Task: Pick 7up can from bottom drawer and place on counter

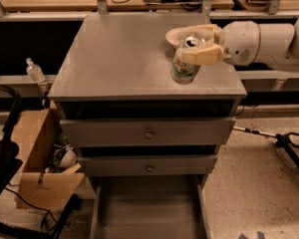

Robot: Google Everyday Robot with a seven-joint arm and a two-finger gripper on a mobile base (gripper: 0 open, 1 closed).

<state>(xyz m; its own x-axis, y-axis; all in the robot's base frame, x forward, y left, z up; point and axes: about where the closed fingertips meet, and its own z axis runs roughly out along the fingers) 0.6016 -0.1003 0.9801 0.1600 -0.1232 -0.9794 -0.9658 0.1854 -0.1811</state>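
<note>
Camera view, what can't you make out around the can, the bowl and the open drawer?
- 7up can: the claw, shut on it above the right front of the counter, covers its upper part. Whether its base touches the counter is unclear.
- cream bowl: mostly hidden behind the claw and the can.
- bottom drawer: its front end is cut off by the picture's lower edge.

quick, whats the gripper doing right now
Gripper: closed on the 7up can, at the right side of the counter.
</note>
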